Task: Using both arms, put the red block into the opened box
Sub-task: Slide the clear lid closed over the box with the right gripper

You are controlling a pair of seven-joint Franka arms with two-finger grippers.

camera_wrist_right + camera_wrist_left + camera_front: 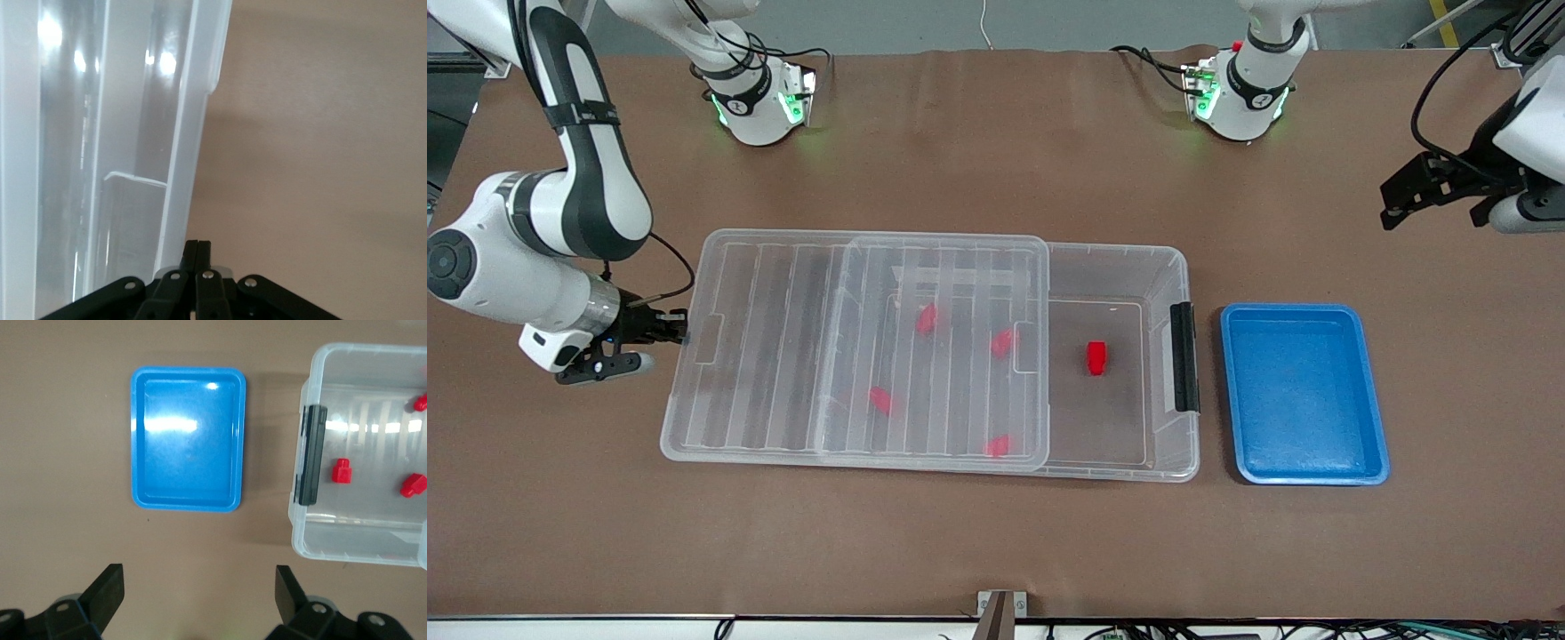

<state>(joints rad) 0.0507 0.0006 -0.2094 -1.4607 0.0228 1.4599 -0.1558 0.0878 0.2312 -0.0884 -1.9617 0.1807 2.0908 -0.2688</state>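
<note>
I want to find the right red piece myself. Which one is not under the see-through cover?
Find the large clear plastic storage box in the middle of the table. Its ribbed translucent lid is slid aside, uncovering the end beside the blue plastic tray. The small bright red plastic block there looks sharp; the other red pieces look hazy under the lid.

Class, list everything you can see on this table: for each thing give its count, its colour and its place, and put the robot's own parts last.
Box: one, clear plastic, mid-table, black handle strip at the left arm's end.
Lid: one, clear and ribbed, slid toward the right arm's end, so the box is partly open.
Red blocks: five in the box; one in the uncovered part, four seen through the lid.
Tray: one, blue, beside the box toward the left arm's end, nothing in it.
Table: one, brown.
Right gripper: black, shut, at the lid's edge at the right arm's end.
Left gripper: black, open, waiting above the table near the tray.
</note>
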